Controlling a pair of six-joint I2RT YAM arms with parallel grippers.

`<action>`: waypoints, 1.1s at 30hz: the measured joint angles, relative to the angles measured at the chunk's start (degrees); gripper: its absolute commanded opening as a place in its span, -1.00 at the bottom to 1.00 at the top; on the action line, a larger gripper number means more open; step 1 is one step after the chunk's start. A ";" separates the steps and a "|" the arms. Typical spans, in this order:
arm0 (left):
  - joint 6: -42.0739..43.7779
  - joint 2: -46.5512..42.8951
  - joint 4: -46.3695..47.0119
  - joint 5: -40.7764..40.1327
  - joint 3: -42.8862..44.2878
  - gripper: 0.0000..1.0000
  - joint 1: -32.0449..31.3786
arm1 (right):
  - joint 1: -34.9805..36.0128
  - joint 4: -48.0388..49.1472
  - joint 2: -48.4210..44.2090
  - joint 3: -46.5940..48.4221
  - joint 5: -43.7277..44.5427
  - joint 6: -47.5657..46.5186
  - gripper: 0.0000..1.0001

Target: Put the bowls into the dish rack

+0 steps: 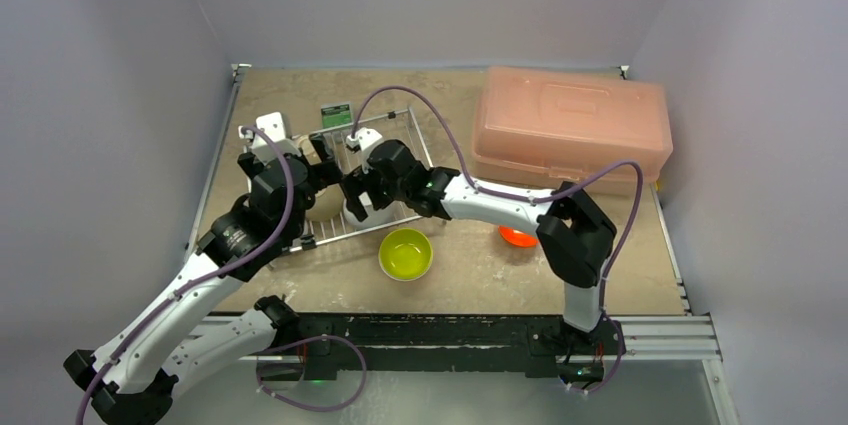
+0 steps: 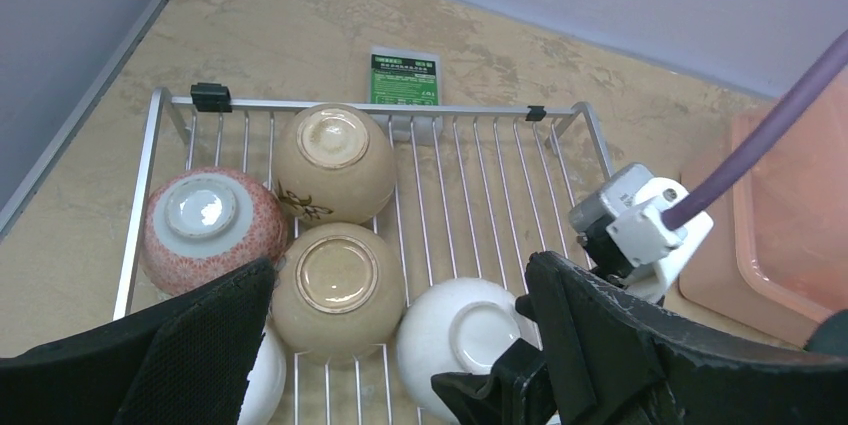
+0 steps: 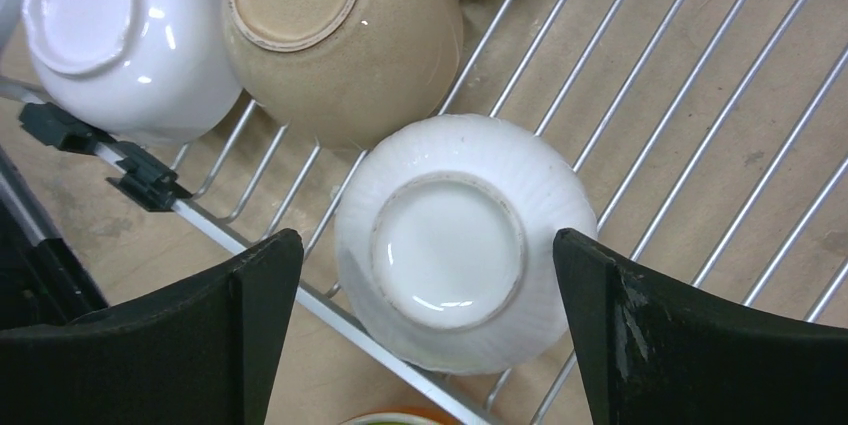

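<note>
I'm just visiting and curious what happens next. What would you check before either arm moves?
1. Right gripper open, clear of the white ribbed bowl: ok.
2. That bowl upside down in the dish rack: ok.
3. Left gripper open and empty: ok.
4. Lime-green bowl loaded: not ok, on the table.
5. Orange bowl reachable: cannot tell, partly hidden by the right arm.
6. Free rack space: ok.
</note>
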 measured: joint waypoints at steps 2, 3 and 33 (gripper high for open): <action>-0.02 0.00 -0.48 0.07 0.28 0.94 0.00 | 0.13 0.20 -1.03 -0.76 -0.04 1.27 0.96; -0.02 -0.02 -0.74 0.09 0.52 0.95 0.00 | 0.28 0.15 -1.81 -1.29 0.02 1.88 0.95; -7.67 -5.16 -0.46 22.97 -3.48 0.91 0.00 | -10.05 -12.09 -49.44 -39.36 27.69 15.19 0.53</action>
